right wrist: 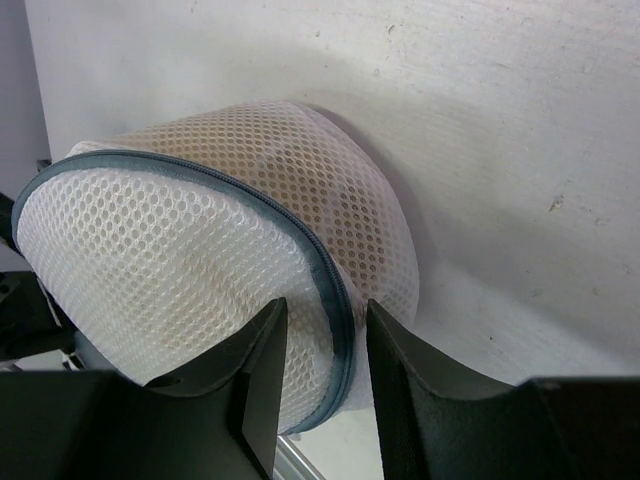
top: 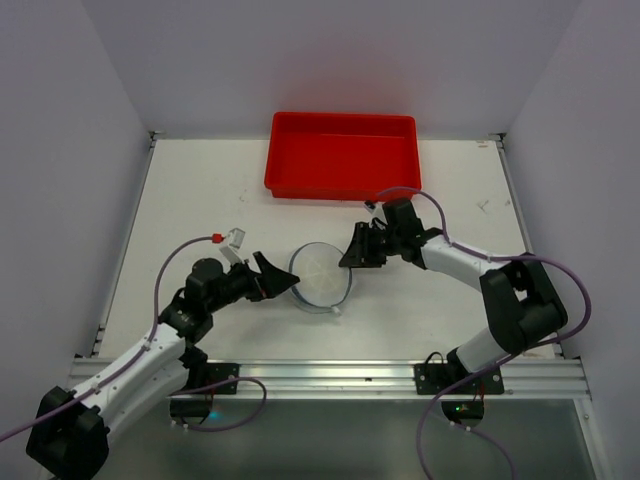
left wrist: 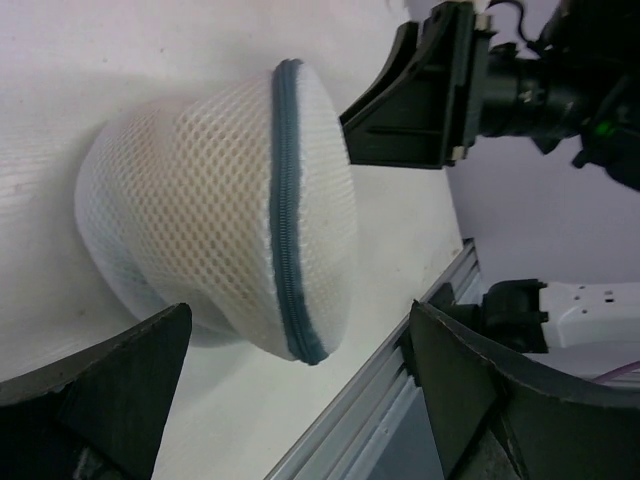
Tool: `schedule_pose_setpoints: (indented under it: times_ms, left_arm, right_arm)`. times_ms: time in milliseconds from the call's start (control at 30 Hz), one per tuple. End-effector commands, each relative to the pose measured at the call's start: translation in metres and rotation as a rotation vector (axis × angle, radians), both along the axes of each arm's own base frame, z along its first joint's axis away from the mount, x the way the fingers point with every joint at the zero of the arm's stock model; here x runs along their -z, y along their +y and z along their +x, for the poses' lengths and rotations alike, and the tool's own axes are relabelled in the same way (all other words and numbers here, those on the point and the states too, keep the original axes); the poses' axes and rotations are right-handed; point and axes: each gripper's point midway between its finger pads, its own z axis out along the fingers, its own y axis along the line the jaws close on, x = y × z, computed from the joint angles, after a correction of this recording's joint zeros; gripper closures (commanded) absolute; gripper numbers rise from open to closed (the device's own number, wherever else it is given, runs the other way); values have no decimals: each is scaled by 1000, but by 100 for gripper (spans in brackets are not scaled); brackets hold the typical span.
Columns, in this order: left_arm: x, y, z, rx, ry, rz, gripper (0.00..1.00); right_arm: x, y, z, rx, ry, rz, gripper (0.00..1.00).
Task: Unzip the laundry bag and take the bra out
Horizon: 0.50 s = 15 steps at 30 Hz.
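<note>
The laundry bag (top: pixel 320 277), a round white mesh dome with a dark zipper rim (left wrist: pixel 285 200), lies zipped on the table between both arms. Something beige shows through the mesh; the bra itself cannot be made out. My left gripper (top: pixel 275 276) is wide open just left of the bag, its fingers (left wrist: pixel 110 390) clear of the mesh. My right gripper (top: pixel 355 256) is at the bag's right edge. Its jaws stand narrowly apart, straddling the zipper rim (right wrist: pixel 335 290), with a gap on each side. The bag fills only the left and middle of the right wrist view (right wrist: pixel 190 250).
A red rectangular tray (top: pixel 342 155) stands behind the bag at the back of the table. The metal rail (top: pixel 330 375) runs along the near edge. White walls close in the left, right and back sides.
</note>
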Motion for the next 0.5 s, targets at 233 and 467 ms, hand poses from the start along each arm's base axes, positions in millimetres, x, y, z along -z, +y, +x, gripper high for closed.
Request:
schedule_pose_setpoints:
  times_ms: [233, 467]
  left_arm:
    - [-19, -21, 1, -49, 27, -130, 16]
    - [-24, -32, 34, -115, 3, -35, 28]
  right_arm:
    - [-13, 2, 4, 128, 14, 25, 64]
    - [-21, 11, -3, 149, 0, 28, 64]
